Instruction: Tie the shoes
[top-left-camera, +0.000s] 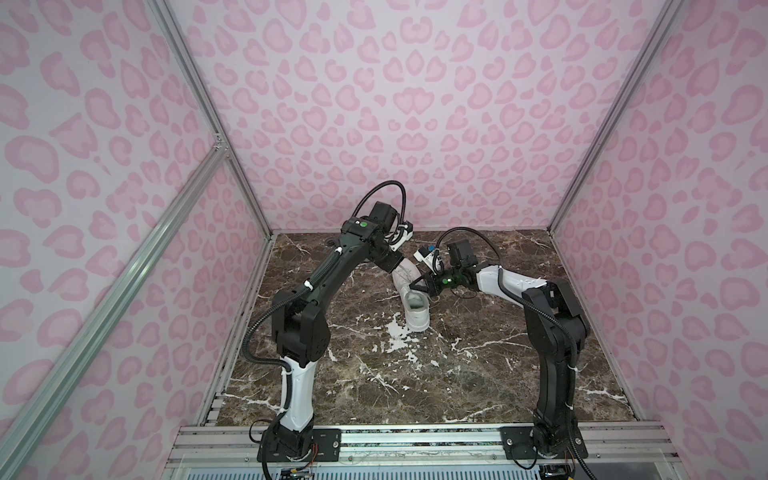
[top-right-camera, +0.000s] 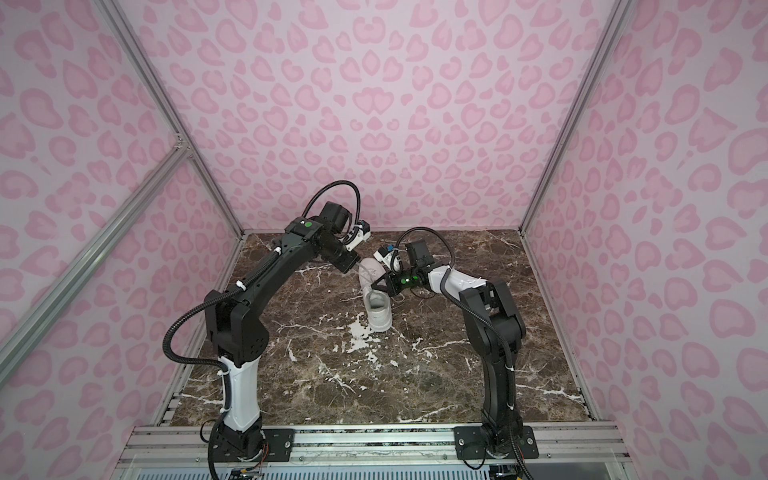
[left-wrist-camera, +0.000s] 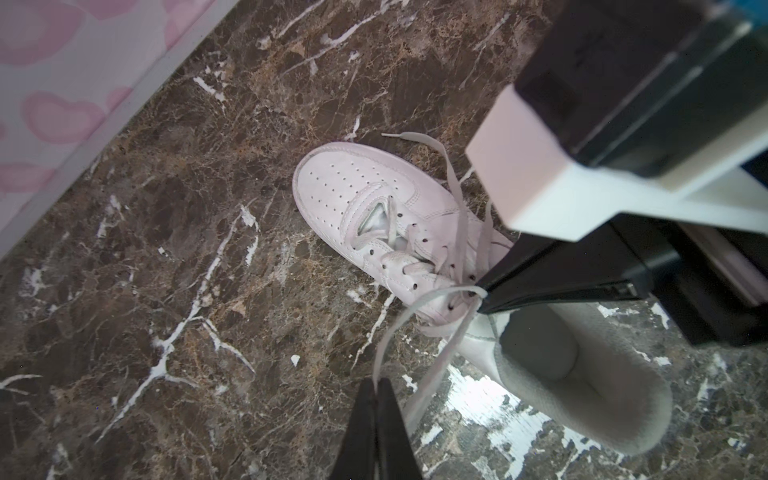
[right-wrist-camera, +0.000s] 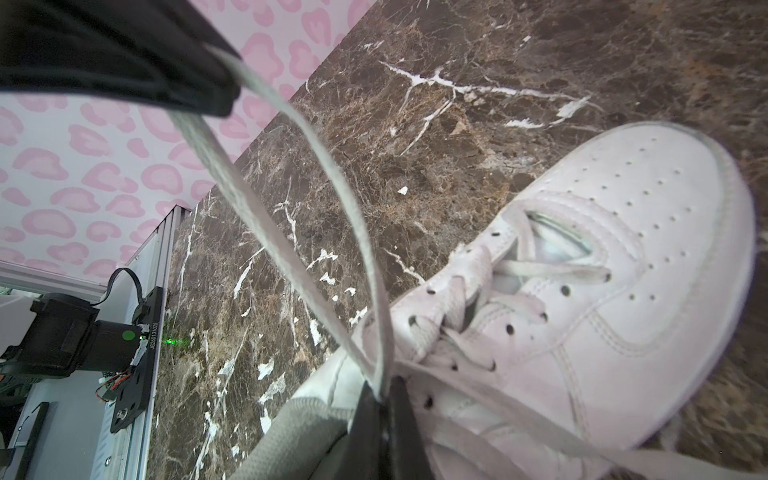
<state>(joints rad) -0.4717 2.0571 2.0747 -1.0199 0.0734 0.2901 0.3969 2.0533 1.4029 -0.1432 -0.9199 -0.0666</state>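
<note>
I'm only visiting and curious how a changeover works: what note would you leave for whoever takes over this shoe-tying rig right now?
Left tool: shut, pinching the far end of a lace loop.
Right tool: shut on the same loop's two strands, close to the top eyelets.
White sneaker: upright on the marble table between the arms, toe pointing away from their bases; the other lace end lies loose beside the toe.
Done: one loop formed, stretched between the tools.
Left: no knot or bow visible; probably wrap, pull through, tighten.
</note>
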